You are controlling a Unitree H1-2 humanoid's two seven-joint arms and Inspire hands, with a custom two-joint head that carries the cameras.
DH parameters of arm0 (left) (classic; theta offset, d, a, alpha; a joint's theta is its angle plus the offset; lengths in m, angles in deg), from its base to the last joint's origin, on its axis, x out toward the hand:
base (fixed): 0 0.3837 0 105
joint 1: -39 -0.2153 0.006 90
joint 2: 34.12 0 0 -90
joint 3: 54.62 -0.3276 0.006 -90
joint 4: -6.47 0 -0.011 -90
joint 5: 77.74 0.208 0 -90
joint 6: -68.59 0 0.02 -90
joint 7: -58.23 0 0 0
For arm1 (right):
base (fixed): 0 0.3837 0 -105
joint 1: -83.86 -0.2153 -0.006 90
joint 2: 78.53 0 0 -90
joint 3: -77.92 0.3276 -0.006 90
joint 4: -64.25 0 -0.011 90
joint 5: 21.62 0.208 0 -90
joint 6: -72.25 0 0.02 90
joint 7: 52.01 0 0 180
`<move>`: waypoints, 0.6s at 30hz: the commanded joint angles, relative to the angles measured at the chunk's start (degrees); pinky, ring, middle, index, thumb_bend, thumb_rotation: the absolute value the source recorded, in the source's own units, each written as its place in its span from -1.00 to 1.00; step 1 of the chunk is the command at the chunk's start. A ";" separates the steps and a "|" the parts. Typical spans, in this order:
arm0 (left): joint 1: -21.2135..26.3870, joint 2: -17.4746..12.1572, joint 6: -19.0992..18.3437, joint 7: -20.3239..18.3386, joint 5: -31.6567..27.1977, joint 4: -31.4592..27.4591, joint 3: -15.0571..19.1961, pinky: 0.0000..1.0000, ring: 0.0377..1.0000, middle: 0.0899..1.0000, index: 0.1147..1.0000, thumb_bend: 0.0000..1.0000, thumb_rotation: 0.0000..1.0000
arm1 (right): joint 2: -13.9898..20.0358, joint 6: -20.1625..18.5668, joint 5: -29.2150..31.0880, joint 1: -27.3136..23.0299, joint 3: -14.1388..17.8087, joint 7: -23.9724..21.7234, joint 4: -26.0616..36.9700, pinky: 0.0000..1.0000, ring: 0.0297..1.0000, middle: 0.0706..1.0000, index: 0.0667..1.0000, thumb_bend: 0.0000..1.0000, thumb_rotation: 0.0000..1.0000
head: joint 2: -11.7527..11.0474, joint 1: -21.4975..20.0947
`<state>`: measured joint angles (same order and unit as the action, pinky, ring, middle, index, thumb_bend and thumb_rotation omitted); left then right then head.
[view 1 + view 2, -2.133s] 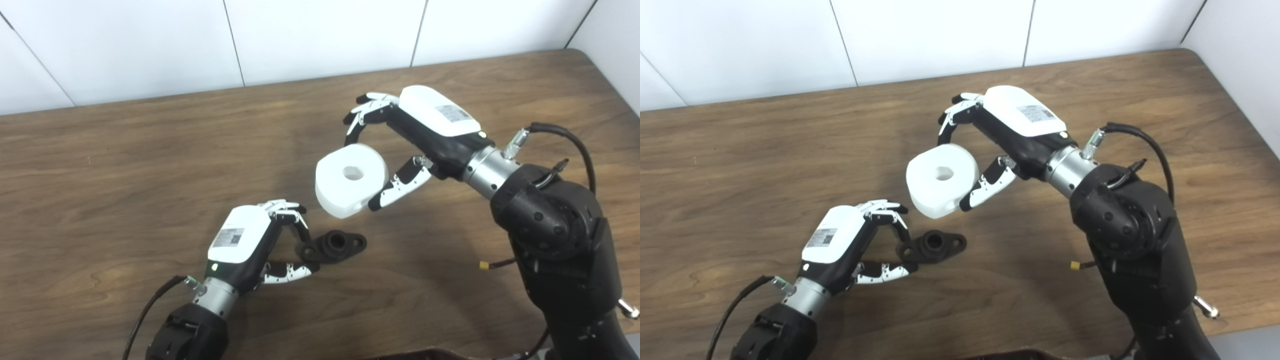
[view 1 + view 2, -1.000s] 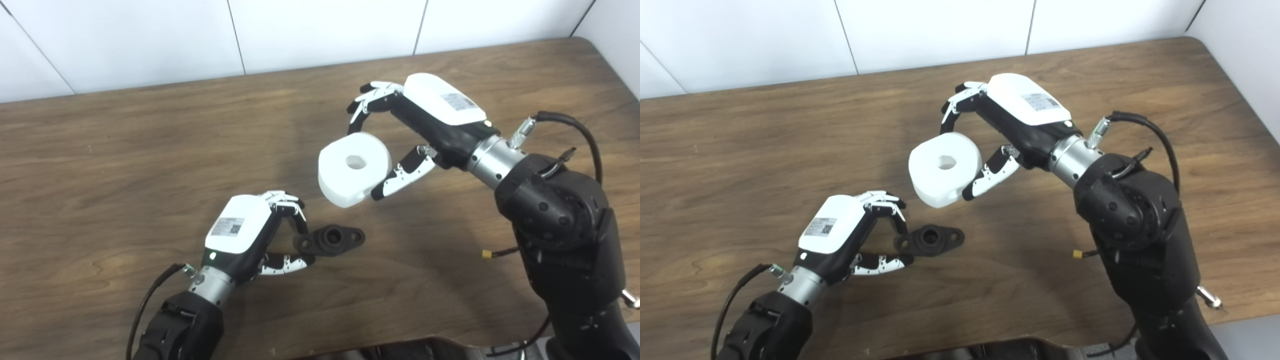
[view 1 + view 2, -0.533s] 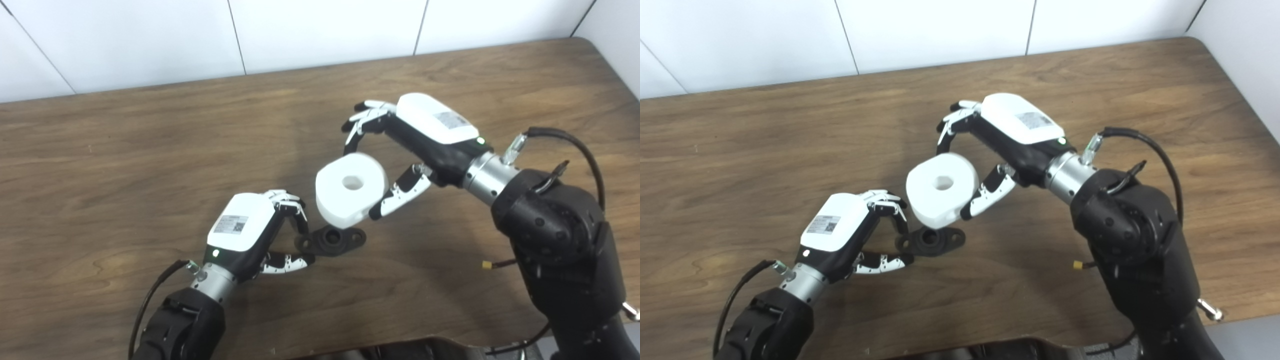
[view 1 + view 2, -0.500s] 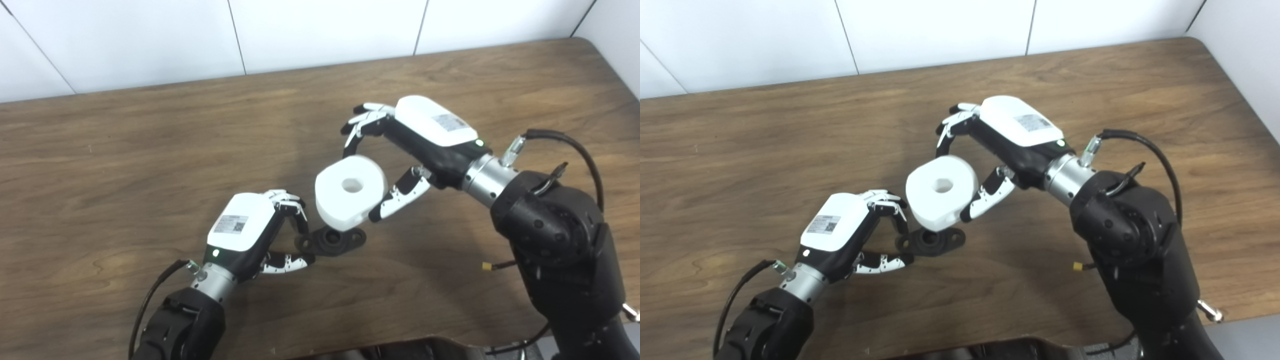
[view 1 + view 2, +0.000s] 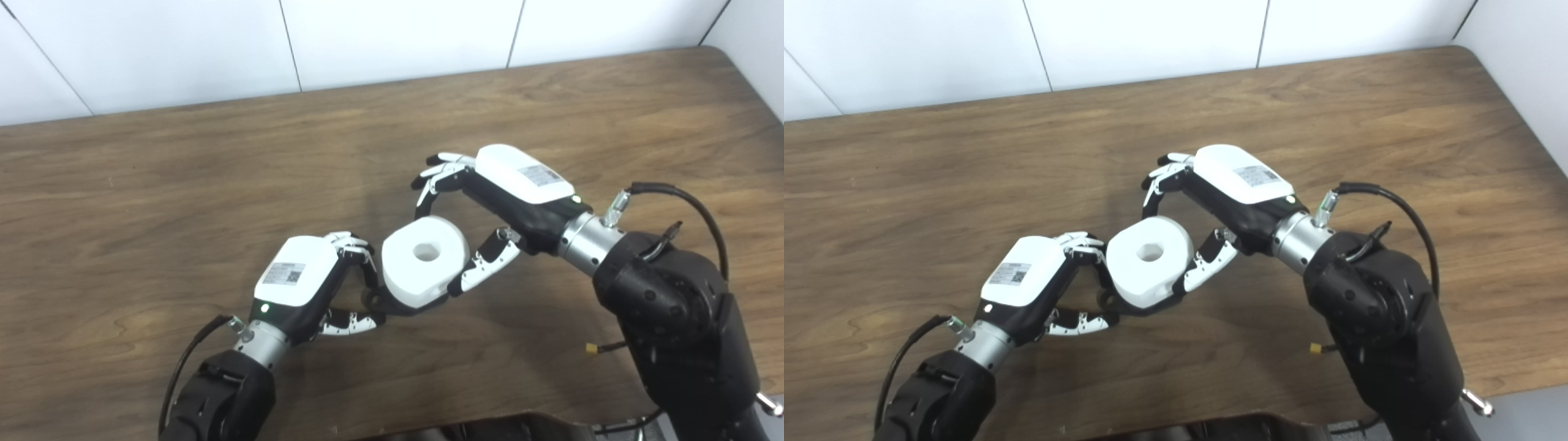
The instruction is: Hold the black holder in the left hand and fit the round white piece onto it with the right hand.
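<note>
From my remote seat I see a brown wooden tabletop (image 5: 153,184) with both robot arms meeting near its middle. My worry from here is misalignment: the round white piece (image 5: 424,261) now covers nearly all of the black holder (image 5: 375,301), so I cannot see whether the central hole sits over the holder's raised hub. If it is off-centre, pressing down could jam the piece at a tilt or push the holder sideways out of the left hand's light pinch. The piece also sits very close to the left hand's fingers (image 5: 358,248), so these could get trapped or nudged.

My right hand (image 5: 490,202) reaches in from the right and grips the white piece from both sides, its upper fingers curled against the far edge and its thumb (image 5: 481,272) pressed along the near right edge; the hand is partly open, only as wide as the piece. The white piece lies roughly flat, hole facing up, low over the holder; whether it is fully seated I cannot tell.

My left hand (image 5: 1029,285) comes in from the lower left and pinches the holder's left end between curled fingers above and thumb below. Only a dark sliver of holder shows beneath the white piece's lower left rim
</note>
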<state>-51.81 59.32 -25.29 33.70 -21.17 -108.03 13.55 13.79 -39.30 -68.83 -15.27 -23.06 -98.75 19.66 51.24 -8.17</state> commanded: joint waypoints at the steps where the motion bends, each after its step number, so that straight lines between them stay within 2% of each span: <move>1: -0.09 -0.13 -2.16 -3.02 0.53 0.67 -0.18 0.61 0.70 0.51 -0.16 0.04 -0.89 | -0.08 1.92 0.46 -1.32 0.40 2.16 1.56 0.49 0.83 0.59 -0.11 0.05 -0.73 | 0.04 -0.04; 6: 0.19 0.12 -3.47 -4.77 0.74 0.55 -0.27 0.54 0.70 0.52 -0.16 0.04 -0.88 | 0.07 2.23 0.91 -1.15 0.40 2.55 1.23 0.51 0.83 0.58 -0.11 0.05 -0.73 | -0.02 0.10; 18: 0.43 -0.02 -3.87 -4.91 0.91 0.53 -0.81 0.52 0.70 0.52 -0.16 0.04 -0.88 | -0.41 3.00 0.92 -0.32 -0.37 3.86 0.63 0.53 0.84 0.59 -0.11 0.05 -0.73 | 0.10 0.13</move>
<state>-51.14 59.80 -27.49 31.62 -21.07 -108.54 13.22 13.72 -37.91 -68.08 -14.37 -23.66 -96.90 19.40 51.33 -8.00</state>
